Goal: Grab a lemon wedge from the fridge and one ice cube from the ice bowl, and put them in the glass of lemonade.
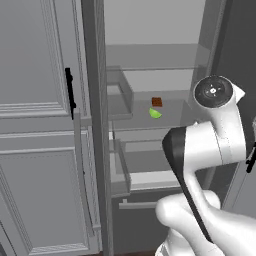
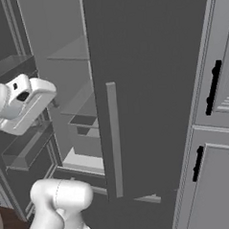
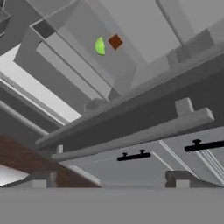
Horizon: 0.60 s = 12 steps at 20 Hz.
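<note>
The fridge (image 1: 150, 80) stands with its left door (image 1: 96, 125) swung open and its right door (image 2: 148, 85) shut. On a middle shelf lies the lemon wedge (image 1: 155, 113), small and yellow-green, right beside a small brown cube (image 1: 157, 102). The hand view shows the lemon wedge (image 3: 100, 45) far off at the top, next to the brown cube (image 3: 115, 41). My gripper (image 3: 109, 180) is open, its fingertips (image 3: 41, 181) wide apart with nothing between them, well short of the shelf. My white hand (image 2: 22, 105) hovers in front of the open half. The ice bowl and the glass of lemonade are out of view.
Panelled grey cupboards with black handles flank the fridge, to the left (image 1: 70, 92) and to the right (image 2: 213, 86). The shut door's pale bar handle (image 2: 114, 140) juts toward me. Door bins (image 2: 27, 145) line the open door. Drawers (image 1: 150, 160) sit under the wedge's shelf.
</note>
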Available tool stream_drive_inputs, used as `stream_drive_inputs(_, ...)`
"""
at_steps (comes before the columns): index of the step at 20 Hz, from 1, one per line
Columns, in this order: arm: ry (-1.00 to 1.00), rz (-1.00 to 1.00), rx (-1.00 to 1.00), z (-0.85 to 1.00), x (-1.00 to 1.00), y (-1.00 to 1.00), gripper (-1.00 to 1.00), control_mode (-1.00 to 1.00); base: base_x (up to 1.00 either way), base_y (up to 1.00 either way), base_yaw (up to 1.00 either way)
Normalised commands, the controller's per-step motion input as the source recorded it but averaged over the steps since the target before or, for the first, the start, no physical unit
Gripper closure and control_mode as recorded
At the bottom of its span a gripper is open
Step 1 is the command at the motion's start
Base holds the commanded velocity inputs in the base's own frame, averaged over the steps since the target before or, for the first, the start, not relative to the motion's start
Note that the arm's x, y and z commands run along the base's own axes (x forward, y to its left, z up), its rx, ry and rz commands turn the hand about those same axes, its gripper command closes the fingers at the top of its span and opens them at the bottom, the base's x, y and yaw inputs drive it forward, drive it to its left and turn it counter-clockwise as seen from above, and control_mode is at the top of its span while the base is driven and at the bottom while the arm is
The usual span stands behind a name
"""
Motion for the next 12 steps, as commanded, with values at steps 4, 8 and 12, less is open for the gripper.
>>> stream_drive_inputs(4, 0.46, 0.33, -0.20, -0.06, 1.00, 0.00, -1.00, -1.00, 0.00, 0.00, 0.00)
stream_drive_inputs(8, 0.08, 0.12, -0.28, -0.63, 0.79, 0.00, -1.00, -1.00, 0.00, 0.00, 0.00)
stream_drive_inputs(12, -0.24, 0.00, -0.26, -0.98, 0.30, 0.00, -1.00, -1.00, 0.00, 0.00, 0.00)
